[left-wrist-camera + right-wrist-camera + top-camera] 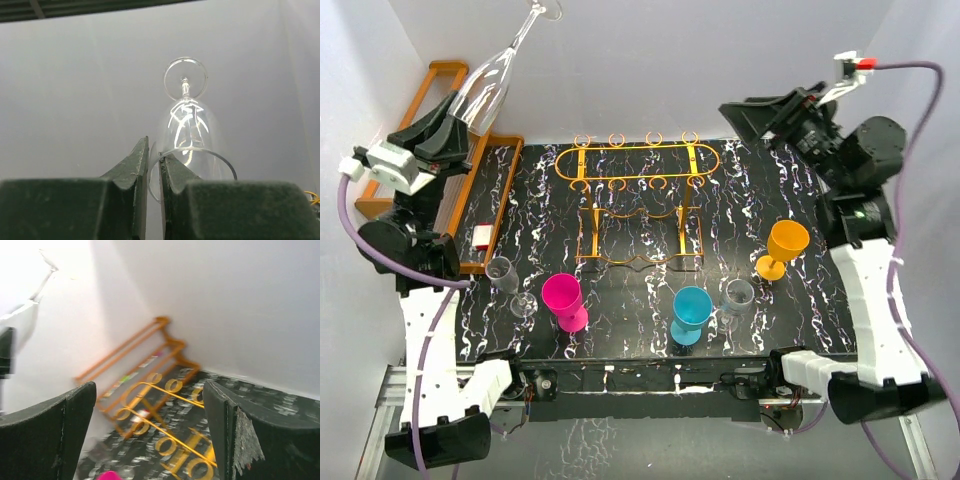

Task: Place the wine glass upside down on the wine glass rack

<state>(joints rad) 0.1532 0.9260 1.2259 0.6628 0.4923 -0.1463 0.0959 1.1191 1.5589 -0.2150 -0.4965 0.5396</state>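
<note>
My left gripper (460, 112) is shut on the rim of a clear wine glass (488, 82), held high at the far left with its foot pointing up and away. In the left wrist view the fingers (150, 170) pinch the glass's wall (187, 130). The orange-gold wire wine glass rack (638, 200) stands at the middle back of the black marbled table (740, 190); it also shows in the right wrist view (165, 425). My right gripper (745, 118) is open and empty, raised at the far right, aimed toward the rack.
A brown wooden stepped rack (470, 190) lies along the left edge. In front stand a clear glass (505, 280), a pink goblet (563, 300), a blue goblet (690, 312), another clear glass (737, 297) and an orange goblet (785, 248).
</note>
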